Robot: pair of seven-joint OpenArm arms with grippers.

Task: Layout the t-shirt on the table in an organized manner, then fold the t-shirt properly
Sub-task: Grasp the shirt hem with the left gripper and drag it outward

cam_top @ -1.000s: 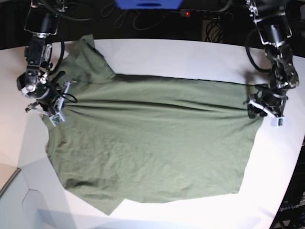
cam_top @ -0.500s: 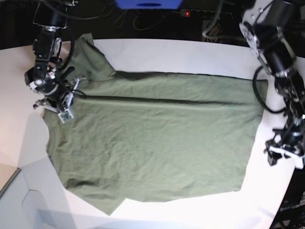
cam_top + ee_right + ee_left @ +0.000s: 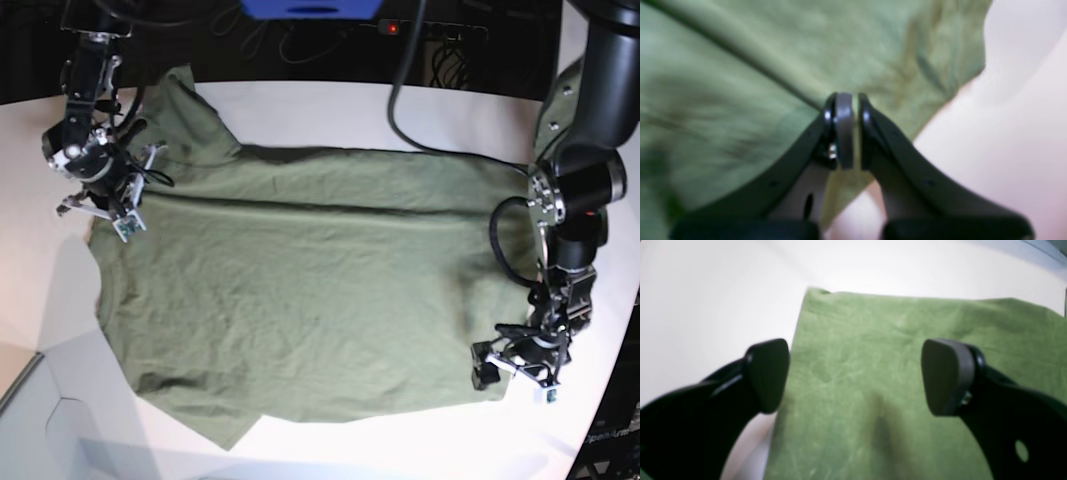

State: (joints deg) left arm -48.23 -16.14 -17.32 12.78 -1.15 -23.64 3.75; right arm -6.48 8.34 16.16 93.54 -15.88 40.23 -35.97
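Observation:
The olive-green t-shirt (image 3: 320, 290) lies spread wide on the white table (image 3: 400, 110), with a sleeve (image 3: 190, 115) pointing to the back left. My right gripper (image 3: 103, 212) is at the shirt's left edge, shut on a pinch of cloth. In the right wrist view its jaws (image 3: 850, 130) press together on the t-shirt (image 3: 740, 66), and a taut crease runs away from them. My left gripper (image 3: 512, 378) hovers open over the shirt's front right corner. In the left wrist view its fingers (image 3: 768, 373) stand wide apart above the t-shirt (image 3: 873, 340) with nothing between them.
A power strip (image 3: 430, 28) with a red light and cables lie behind the table's curved back edge. A blue object (image 3: 310, 8) sits at the top. A grey surface (image 3: 30, 420) adjoins the table's front left. Bare table (image 3: 706, 306) shows beside the shirt's corner.
My left gripper let go of the shirt's right edge, opened wide and swung down to the front right corner. My right gripper moved slightly back, still gripping cloth.

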